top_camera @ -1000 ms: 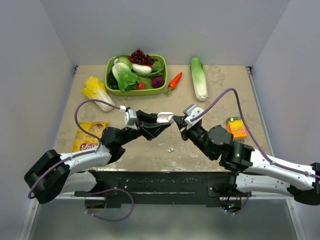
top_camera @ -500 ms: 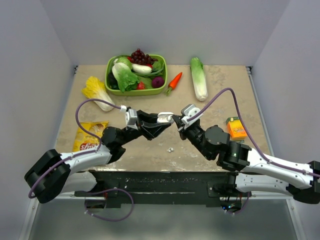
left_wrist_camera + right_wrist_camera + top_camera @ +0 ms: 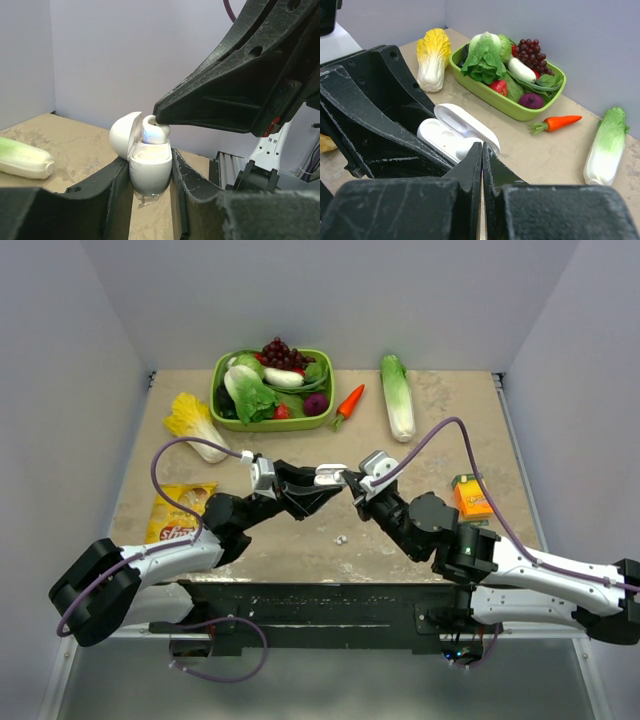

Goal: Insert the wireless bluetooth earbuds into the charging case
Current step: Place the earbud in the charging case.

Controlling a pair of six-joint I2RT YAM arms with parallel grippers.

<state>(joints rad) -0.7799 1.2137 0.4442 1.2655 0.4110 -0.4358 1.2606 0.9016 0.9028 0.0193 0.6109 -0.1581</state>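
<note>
My left gripper [image 3: 322, 483] is shut on the white charging case [image 3: 330, 476] and holds it above the table with its lid open. In the left wrist view the case [image 3: 150, 172] stands upright between the two black fingers [image 3: 112, 187]. One white earbud [image 3: 155, 131], glowing blue, sits at the case's top socket. The tips of my right gripper [image 3: 158, 114] are shut and rest on that bud with nothing between them. In the right wrist view the same bud [image 3: 464, 148] lies just ahead of the shut tips [image 3: 482, 146]. A second earbud [image 3: 341, 538] lies on the table below.
A green basket [image 3: 270, 426] of vegetables and grapes stands at the back. A carrot [image 3: 349, 402] and a long green cabbage [image 3: 397, 395] lie to its right, a yellow cabbage [image 3: 195, 423] to its left. A chips bag [image 3: 178, 512] lies left, an orange juice box [image 3: 472, 495] right.
My right gripper has edged left, closer onto the case. The left arm and the case have stayed still.
</note>
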